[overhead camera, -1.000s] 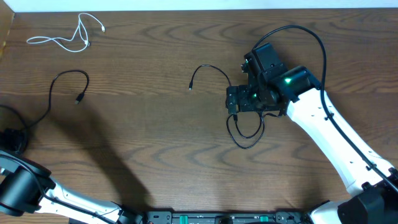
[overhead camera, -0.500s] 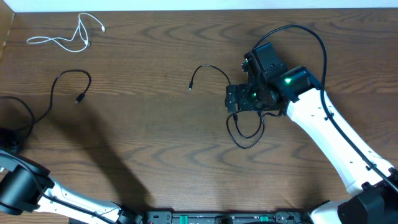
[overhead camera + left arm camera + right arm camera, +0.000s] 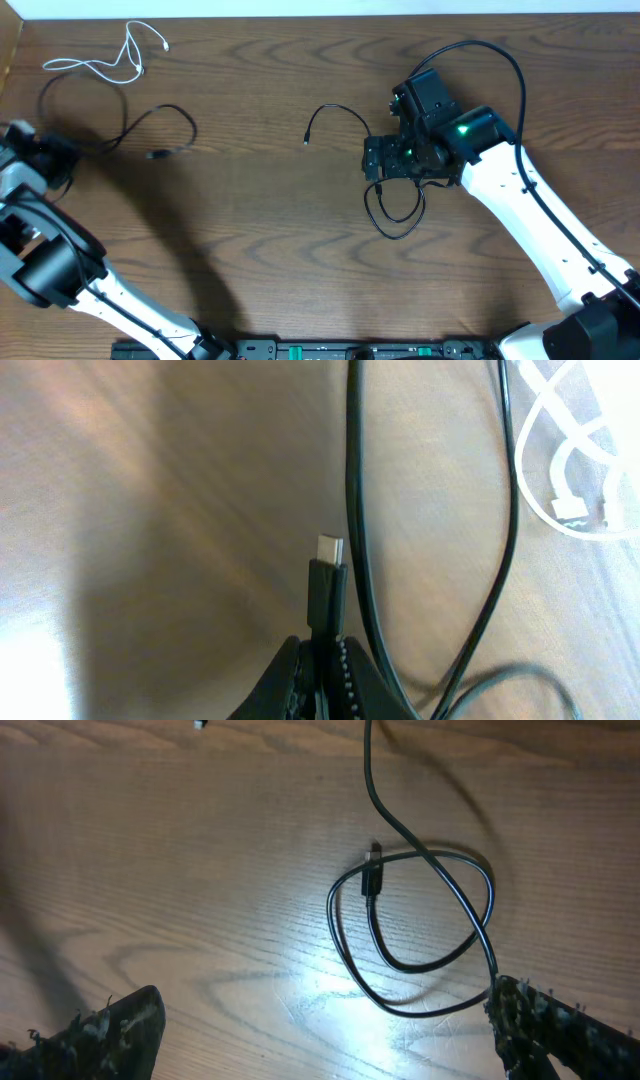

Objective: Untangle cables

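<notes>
The plug end of one black cable point(image 3: 327, 588) is clamped between the closed jaws of the left gripper point(image 3: 325, 645), close to the white cable point(image 3: 570, 512) at the table's point(image 3: 250, 250) far left, while the looped second black cable point(image 3: 372, 880) is seen lying beneath the wide-open right gripper point(image 3: 325, 1020).

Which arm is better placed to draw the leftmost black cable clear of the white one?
Left: the left pincer is shut on that black cable's plug, near the white cable. The right pincer hangs open over the looped black cable.
</notes>
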Tool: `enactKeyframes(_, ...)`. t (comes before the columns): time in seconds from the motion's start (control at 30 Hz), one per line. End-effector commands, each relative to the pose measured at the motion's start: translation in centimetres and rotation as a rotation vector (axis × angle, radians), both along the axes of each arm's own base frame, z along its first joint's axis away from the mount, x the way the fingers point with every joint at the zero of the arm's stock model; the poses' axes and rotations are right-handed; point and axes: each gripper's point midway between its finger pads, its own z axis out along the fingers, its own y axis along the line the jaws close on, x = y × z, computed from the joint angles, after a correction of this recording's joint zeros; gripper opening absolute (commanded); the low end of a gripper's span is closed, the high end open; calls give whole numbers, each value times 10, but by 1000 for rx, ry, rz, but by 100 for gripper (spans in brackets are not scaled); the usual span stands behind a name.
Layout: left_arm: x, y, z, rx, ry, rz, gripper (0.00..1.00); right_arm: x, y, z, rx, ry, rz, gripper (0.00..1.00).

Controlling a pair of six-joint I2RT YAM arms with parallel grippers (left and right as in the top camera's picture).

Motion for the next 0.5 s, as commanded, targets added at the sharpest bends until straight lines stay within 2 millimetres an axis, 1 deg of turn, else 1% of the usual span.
enactKeyframes(0.0, 5, 2, -5, 31, 12, 14, 10, 0, -1, -5, -3, 17, -15, 99)
enactKeyframes(0.1, -6, 19, -11, 58, 69, 120, 10, 0, -1, -5, -3, 17, -15, 99)
enactKeyframes(0.13, -10, 24, -12, 61, 79, 144, 16, 0, -1, -5, -2, 16, -15, 99)
enactKeyframes(0.17, -13, 26, -12, 61, 80, 151, 38, 0, 0, -4, -1, 14, -14, 99)
enactKeyframes(0.2, -16, 30, -12, 59, 82, 160, 62, 1, 0, -4, 0, 12, -15, 99)
enactKeyframes(0.23, -20, 32, -11, 57, 85, 167, 62, 1, 0, -4, 1, 10, -15, 99)
enactKeyframes(0.3, -28, 40, -3, 63, 79, 189, 62, 2, 1, -4, 3, 6, -15, 99)
enactKeyframes(0.37, -36, 50, 11, 77, 64, 214, 62, 2, 1, -4, 3, 6, -15, 99)
enactKeyframes(0.4, -41, 56, 23, 89, 51, 228, 62, 2, 1, -4, 3, 6, -15, 99)
enactKeyframes(0.43, -44, 59, 30, 97, 43, 237, 62, 2, 1, -4, 3, 6, -15, 99)
enactKeyframes(0.47, -49, 65, 51, 121, 19, 254, 62, 2, 1, -4, 3, 6, -14, 99)
